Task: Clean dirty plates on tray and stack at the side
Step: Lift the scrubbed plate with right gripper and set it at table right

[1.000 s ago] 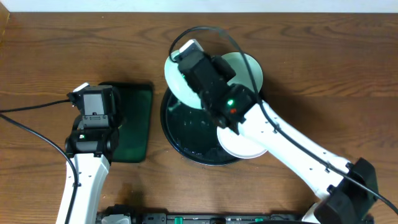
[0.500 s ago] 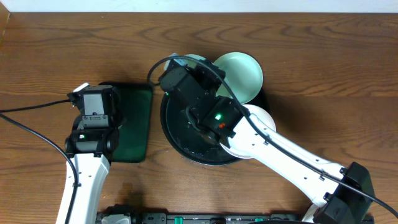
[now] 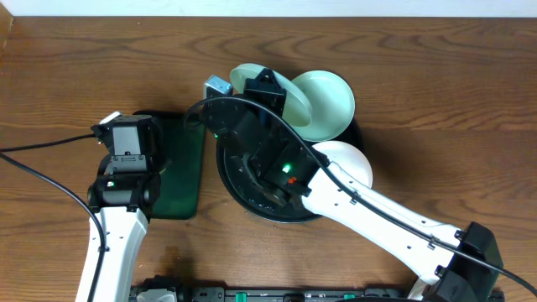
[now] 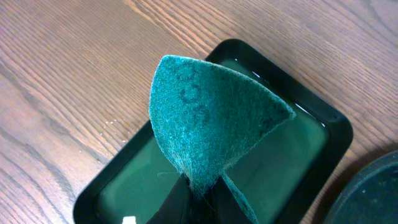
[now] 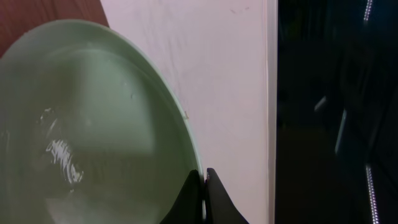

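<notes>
My right gripper (image 5: pixel 204 180) is shut on the rim of a pale mint plate (image 5: pixel 93 124). In the overhead view this plate (image 3: pixel 250 80) is held tilted on edge above the back-left rim of the black tray (image 3: pixel 239 180). A second mint plate (image 3: pixel 327 101) lies at the tray's back right. A white plate (image 3: pixel 344 164) lies at its right side. My left gripper (image 4: pixel 202 190) is shut on a teal scouring pad (image 4: pixel 211 118), held over the tray's left neighbour.
A small rectangular dark-green tray (image 3: pixel 180 168) lies left of the black tray, under my left wrist; it also shows in the left wrist view (image 4: pixel 298 155). The black tray's rim (image 4: pixel 373 193) shows at that view's lower right. Wooden table all round.
My right arm has swung to the left and turned, bringing the mint plate from lying fairly flat up onto its edge. The left arm and pad have not moved.
</notes>
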